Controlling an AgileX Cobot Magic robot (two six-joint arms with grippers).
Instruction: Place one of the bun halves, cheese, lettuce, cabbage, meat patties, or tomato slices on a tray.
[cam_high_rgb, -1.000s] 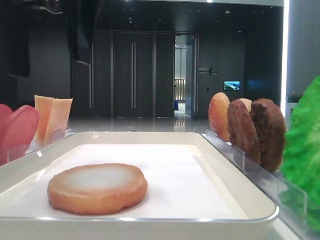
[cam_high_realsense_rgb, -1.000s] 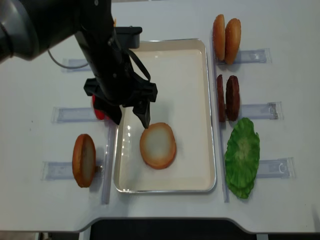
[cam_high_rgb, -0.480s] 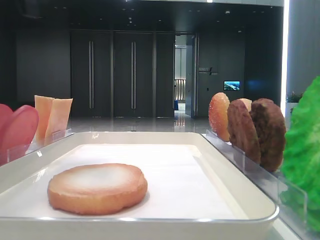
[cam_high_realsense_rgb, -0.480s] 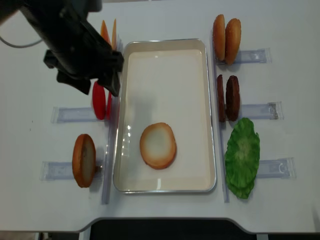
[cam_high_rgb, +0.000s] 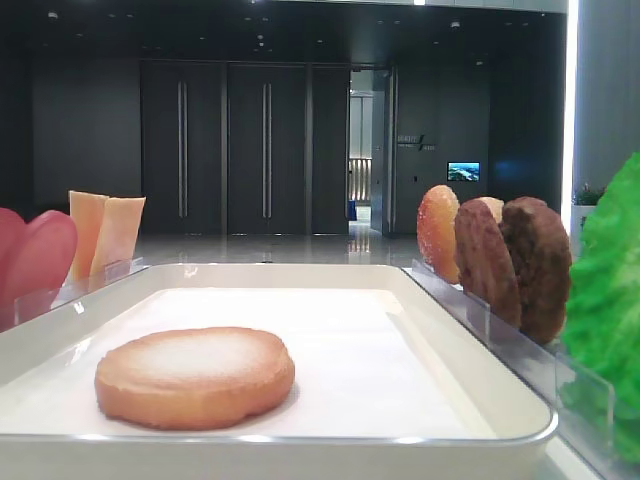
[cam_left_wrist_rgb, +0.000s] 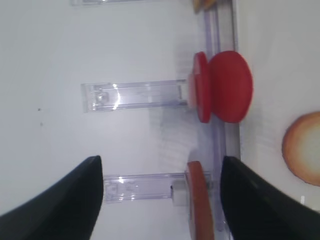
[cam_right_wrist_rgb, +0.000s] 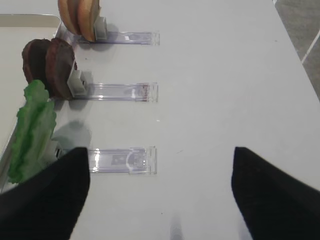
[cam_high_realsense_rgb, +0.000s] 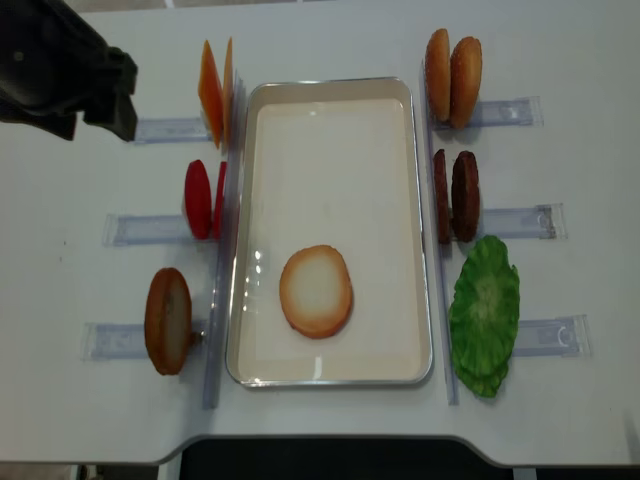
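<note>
1. You had one bun half (cam_high_realsense_rgb: 316, 291) lying flat, pale cut face up, on the liner of the white tray (cam_high_realsense_rgb: 330, 88), toward the tray's near end and a little left of its middle.
2. Your left gripper (cam_left_wrist_rgb: 161, 192) stood wide apart and held nothing; in the left wrist view its two dark fingers (cam_left_wrist_rgb: 55, 202) framed bare table and the clear holders (cam_left_wrist_rgb: 134, 95).
3. In the overhead view your left arm (cam_high_realsense_rgb: 62, 70) sat at the far left corner of the table, well apart from the tray.
4. Your right gripper (cam_right_wrist_rgb: 160, 192) also stood spread with nothing between its fingers (cam_right_wrist_rgb: 47, 200); it hung over the table to the right of the lettuce (cam_right_wrist_rgb: 31, 131).
5. The tomato slices (cam_high_realsense_rgb: 203, 198) stood on edge in their holder just left of the tray, with the cheese (cam_high_realsense_rgb: 216, 78) upright in the holder beyond them.
6. A second bun half (cam_high_realsense_rgb: 167, 320) stood on edge in the nearest left holder.
7. On the right side, two more bun halves (cam_high_realsense_rgb: 451, 66) stood farthest, the meat patties (cam_high_realsense_rgb: 455, 196) in the middle holder, and the lettuce nearest, just beside the tray's rim.
</note>
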